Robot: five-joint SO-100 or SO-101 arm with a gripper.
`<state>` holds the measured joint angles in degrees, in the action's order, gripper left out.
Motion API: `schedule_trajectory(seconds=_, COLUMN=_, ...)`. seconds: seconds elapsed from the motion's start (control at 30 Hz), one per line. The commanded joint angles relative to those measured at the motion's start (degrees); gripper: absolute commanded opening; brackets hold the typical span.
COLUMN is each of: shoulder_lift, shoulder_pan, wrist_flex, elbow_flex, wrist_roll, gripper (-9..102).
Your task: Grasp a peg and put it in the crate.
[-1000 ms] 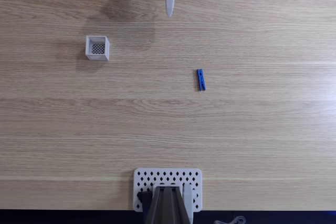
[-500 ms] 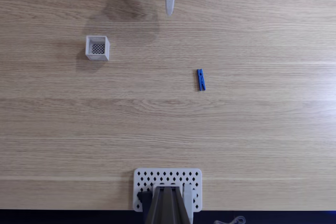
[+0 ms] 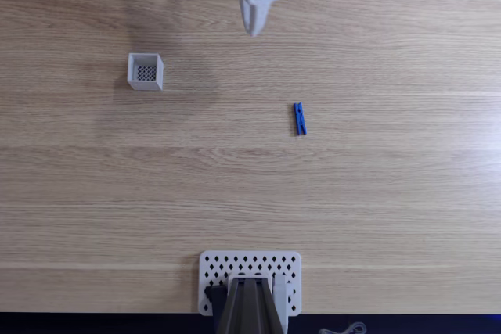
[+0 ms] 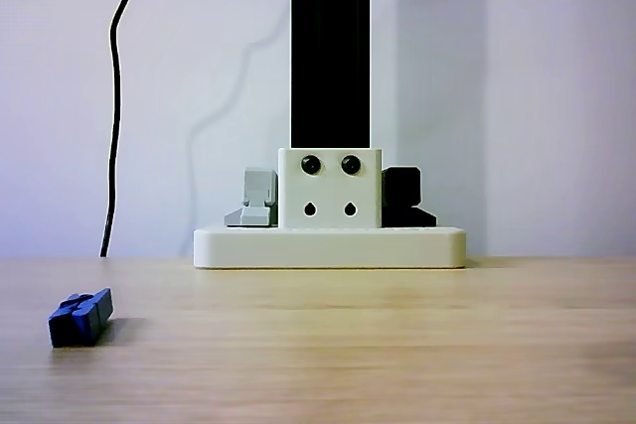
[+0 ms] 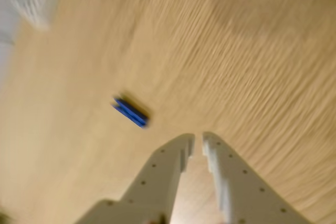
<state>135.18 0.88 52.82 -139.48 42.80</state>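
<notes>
My gripper [image 5: 198,139] fills the bottom of the wrist view, its two white fingers [image 5: 168,166] drawn nearly together with only a thin slit between the tips and nothing held in it. I judge they are kept narrow because I am only travelling for now; they will have to spread before they can straddle anything. The picture is streaked with blur, which fits a wrist on the move.

Just beyond my fingertips, up and to the left in that view, the blue clothes peg [image 5: 130,112] lies flat on the wooden table [image 5: 252,51], apart from me. In the fixed view the peg [image 3: 299,118] sits right of centre, its long axis running roughly up and down the picture, while my gripper [image 3: 254,30] hangs near the top edge, well apart from it.

Farther off, the small white crate [image 3: 145,71] stands upright to the left in the fixed view, open top facing up, its dark mesh floor bare. It is well apart from the peg, so the carry will cross the table.

At the far edge stands the white perforated plate [image 3: 215,263].
</notes>
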Motion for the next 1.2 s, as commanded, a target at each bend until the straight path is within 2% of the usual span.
schedule_trajectory(seconds=0.0, shoulder_lift=-3.5, shoulder_pan=1.8, wrist_flex=-5.7, elbow_flex=4.7, wrist_roll=31.6, gripper=0)
schedule_trajectory(seconds=0.13, shoulder_lift=-5.3, shoulder_pan=2.8, wrist_flex=-14.3, elbow_flex=1.7, wrist_roll=52.9, gripper=0)
schedule_trajectory(seconds=0.23, shoulder_lift=-7.1, shoulder_pan=3.4, wrist_flex=-20.9, elbow_flex=-0.9, wrist_roll=61.5, gripper=0)
schedule_trajectory(seconds=0.47, shoulder_lift=-17.4, shoulder_pan=5.9, wrist_flex=-33.9, elbow_flex=-1.5, wrist_roll=62.0, gripper=0)
schedule_trajectory(seconds=0.63, shoulder_lift=-28.1, shoulder_pan=8.9, wrist_flex=-39.5, elbow_flex=3.9, wrist_roll=61.9, gripper=0)
schedule_trajectory(seconds=0.77, shoulder_lift=-33.6, shoulder_pan=9.5, wrist_flex=-41.4, elbow_flex=7.6, wrist_roll=61.4, gripper=0)
schedule_trajectory(seconds=1.0, shoulder_lift=-37.5, shoulder_pan=11.7, wrist_flex=-42.2, elbow_flex=14.3, wrist_roll=52.4, gripper=0)
schedule_trajectory(seconds=1.17, shoulder_lift=-40.3, shoulder_pan=11.3, wrist_flex=-42.3, elbow_flex=17.1, wrist_roll=49.2, gripper=10)
